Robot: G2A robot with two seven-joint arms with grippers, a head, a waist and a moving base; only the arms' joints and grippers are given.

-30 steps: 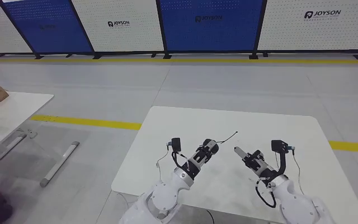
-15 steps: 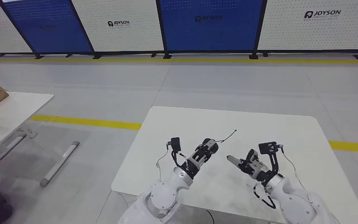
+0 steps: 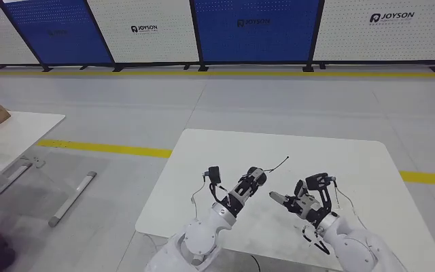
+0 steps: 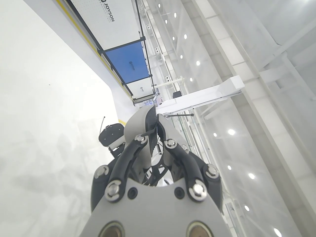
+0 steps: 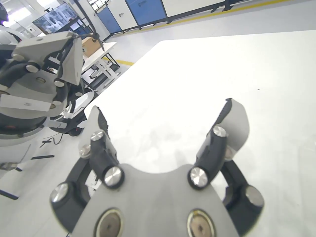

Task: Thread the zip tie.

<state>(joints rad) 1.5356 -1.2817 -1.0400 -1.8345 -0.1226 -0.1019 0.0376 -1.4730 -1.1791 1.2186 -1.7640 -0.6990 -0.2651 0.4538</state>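
A thin black zip tie (image 3: 275,166) sticks out from my left gripper (image 3: 256,177), which is shut on it above the white table (image 3: 326,153), near the front middle. In the left wrist view the tie (image 4: 151,132) crosses between the closed fingers (image 4: 148,122). My right gripper (image 3: 274,197) hangs just to the right of the left one, a little nearer the front edge, open and holding nothing. Its wrist view shows its spread gripper (image 5: 165,114) over bare tabletop, with the left gripper (image 5: 70,57) and the curved tie (image 5: 91,29) off to one side.
The table's front edge (image 3: 163,234) runs close under both arms. A second white table (image 3: 27,126) stands far left, and a grey bar (image 3: 71,198) lies on the floor beside it. Blue and white partition panels (image 3: 258,30) close off the back.
My right gripper has swung left and toward the front edge, ending closer to the left gripper. The left gripper and the zip tie have stayed where they were.
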